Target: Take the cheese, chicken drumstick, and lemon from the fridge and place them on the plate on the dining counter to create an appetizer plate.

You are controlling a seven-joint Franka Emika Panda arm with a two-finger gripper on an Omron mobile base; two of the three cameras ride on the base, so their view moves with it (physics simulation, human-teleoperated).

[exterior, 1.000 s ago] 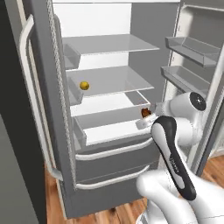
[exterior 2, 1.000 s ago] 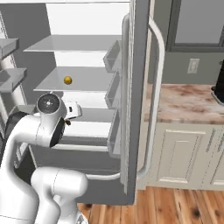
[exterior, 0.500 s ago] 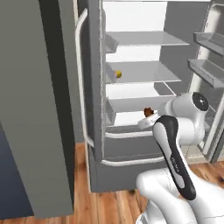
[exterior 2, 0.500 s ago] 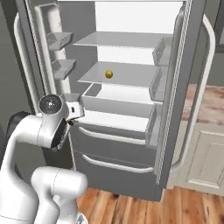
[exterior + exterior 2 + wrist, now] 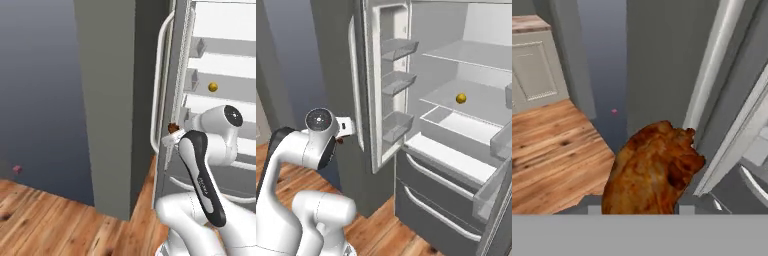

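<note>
Fridge (image 5: 421,165) open, lemon (image 5: 461,98) on shelf; end effector (image 5: 171,134) clamped on chicken drumstick (image 5: 652,172).

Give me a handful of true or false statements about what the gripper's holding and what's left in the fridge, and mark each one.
1. The gripper is holding the chicken drumstick. True.
2. The lemon is in one of the door bins. False: it sits on a shelf inside the fridge.
3. The fridge door is open. True.
4. The drumstick is resting on a fridge shelf. False: it is in the gripper, outside the fridge, over the wooden floor.
5. The door bins seen in the right base view are packed with food. False: they look empty.
</note>
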